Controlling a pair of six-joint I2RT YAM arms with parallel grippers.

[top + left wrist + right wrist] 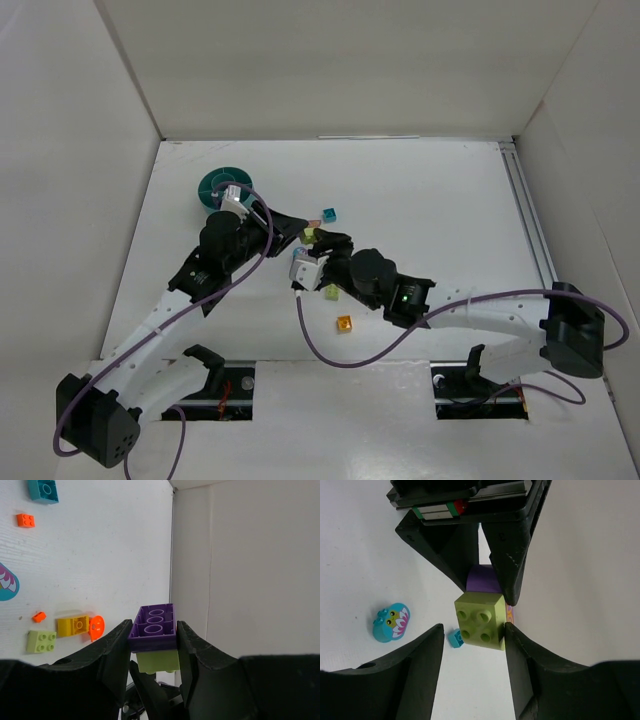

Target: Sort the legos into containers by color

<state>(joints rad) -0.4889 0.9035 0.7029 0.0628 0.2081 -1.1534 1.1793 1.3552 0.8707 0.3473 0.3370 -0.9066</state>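
Note:
My left gripper is shut on a purple brick that has a lime green brick stuck under it. It holds the pair above the table. In the right wrist view the lime green brick sits between my right gripper's open jaws. The right finger touches it and the left finger stands apart. The purple brick shows behind it. In the top view both grippers, left and right, meet right of the teal bowl.
Loose on the table are a teal brick, an orange brick and a lime-yellow brick. The left wrist view shows yellow, lime, orange and teal bricks. A teal creature piece lies nearby.

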